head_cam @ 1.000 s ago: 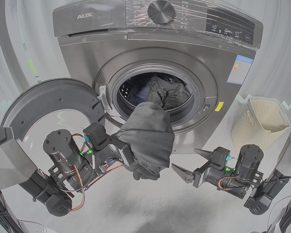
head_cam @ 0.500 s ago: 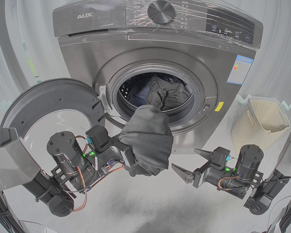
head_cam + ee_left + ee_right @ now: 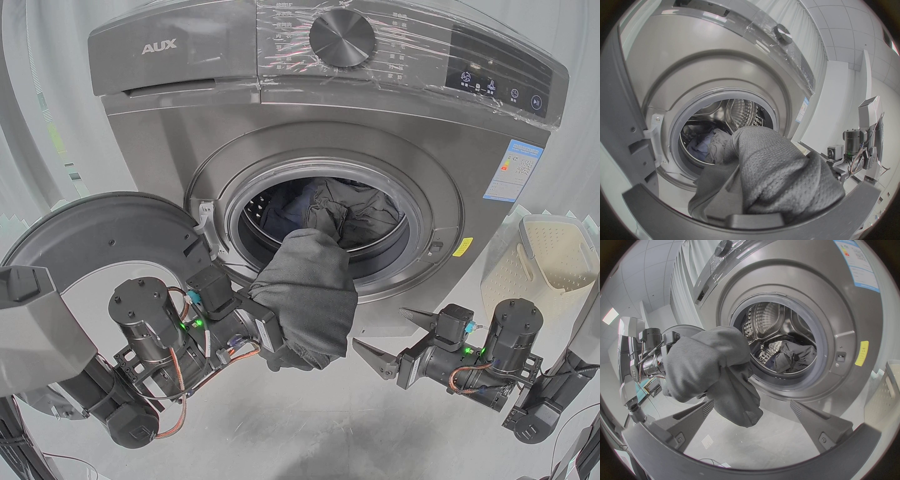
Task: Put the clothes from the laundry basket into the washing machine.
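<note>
In the head view we are looking at the washing machine (image 3: 187, 144) with its door (image 3: 106, 231) standing wide open on the left side. The left gripper (image 3: 275, 337) is holding up a grey garment (image 3: 306, 294) in front of the lower edge of the opening. The cloth is draping over the claw and covering it. The garment's upper end is reaching the rim of the opening, and its lower end is hanging free above the floor. Dark clothes (image 3: 350, 209) are lying inside the drum. The right gripper (image 3: 378, 328) is hovering low in front of the machine's lower right part, its claw spread wide and holding nothing. The laundry basket (image 3: 550, 256) is standing on the floor by the machine's right side.

In the left wrist view the grey garment (image 3: 775, 175) is bunching directly in front of the camera. No finger is showing out to the side, so we are reading the claw as pressed together on the cloth. Beyond it, pale and dark clothes (image 3: 709, 145) are resting at the bottom of the drum.

In the right wrist view the right claw's two fingers (image 3: 818, 424) are standing well apart. The grey garment (image 3: 703, 365) is hanging outside the opening, beside its rim, and dark clothes (image 3: 793, 357) are sitting in the drum.
</note>
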